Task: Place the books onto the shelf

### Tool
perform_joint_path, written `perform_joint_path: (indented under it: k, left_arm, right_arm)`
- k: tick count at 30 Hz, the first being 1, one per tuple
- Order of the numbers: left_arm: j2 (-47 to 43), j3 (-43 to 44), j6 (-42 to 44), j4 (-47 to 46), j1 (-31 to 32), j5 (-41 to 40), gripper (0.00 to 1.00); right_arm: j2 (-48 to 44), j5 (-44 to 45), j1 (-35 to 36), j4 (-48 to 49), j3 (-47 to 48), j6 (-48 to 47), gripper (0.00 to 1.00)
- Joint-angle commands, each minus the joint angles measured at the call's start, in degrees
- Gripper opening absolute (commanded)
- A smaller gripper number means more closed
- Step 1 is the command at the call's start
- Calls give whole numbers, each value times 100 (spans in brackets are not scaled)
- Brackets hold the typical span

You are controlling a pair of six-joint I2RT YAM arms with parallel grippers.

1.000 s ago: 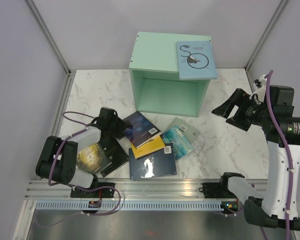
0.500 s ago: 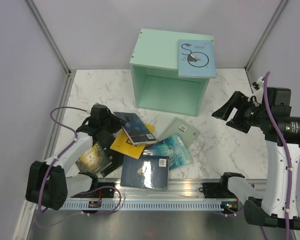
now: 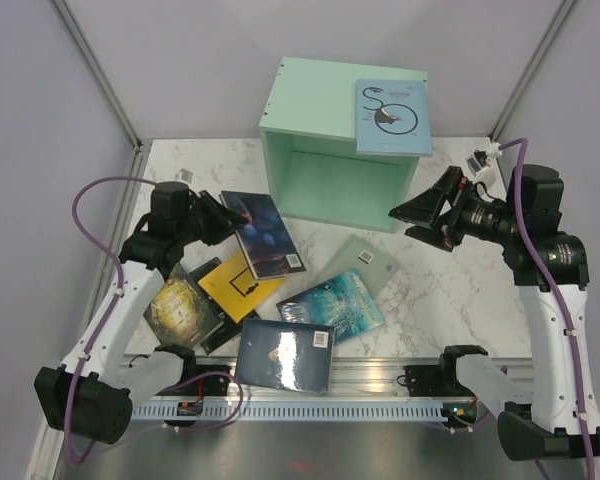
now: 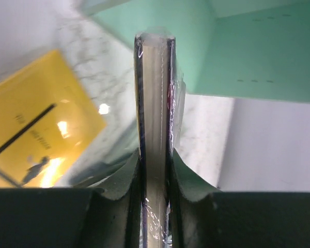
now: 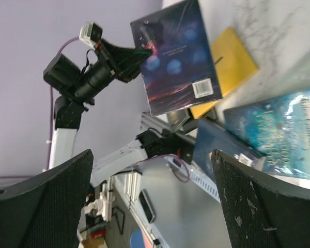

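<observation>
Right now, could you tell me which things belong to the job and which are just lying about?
Job: mint-green shelf; galaxy book, gripped by left tool; light blue book atop shelf; yellow book; teal book; navy book; pale green book; gold book.
Bystanders: purple cable; aluminium rail.

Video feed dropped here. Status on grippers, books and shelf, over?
Left gripper shut on dark galaxy-cover paperback, held in the air. Right gripper open, empty, beside mint-green wooden cube shelf. Light-blue paperback lies atop shelf. Nothing blocks the opening.
</observation>
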State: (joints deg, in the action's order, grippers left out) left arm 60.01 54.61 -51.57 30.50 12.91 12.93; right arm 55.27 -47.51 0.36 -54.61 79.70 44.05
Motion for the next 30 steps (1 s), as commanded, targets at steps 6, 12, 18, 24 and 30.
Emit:
perform_joint_path:
  k: [6,12,18,24,30]
  left_arm:
    - [-279,867,-1354,-2282,-34,2106,2]
    - [-358,613,-2646,-3734,-34,2688,2]
    - [-455,586,-3008,-4113,-34,2820,2]
    - [-595,375,-3210,-4316,-16,2873,2]
    - [-666,287,-3236,-4351,150,2759,2]
  right_arm:
    - [-323,-409,754,2163,-1008,1439,98]
    - [-289,-5,1386,2753,-1440,1685,98]
    - [-218,391,1827,3096,-1686,1799,98]
    - [-86,444,2029,3868,-1826,2168,98]
    - [274,479,2486,5056,-1669,2863,92]
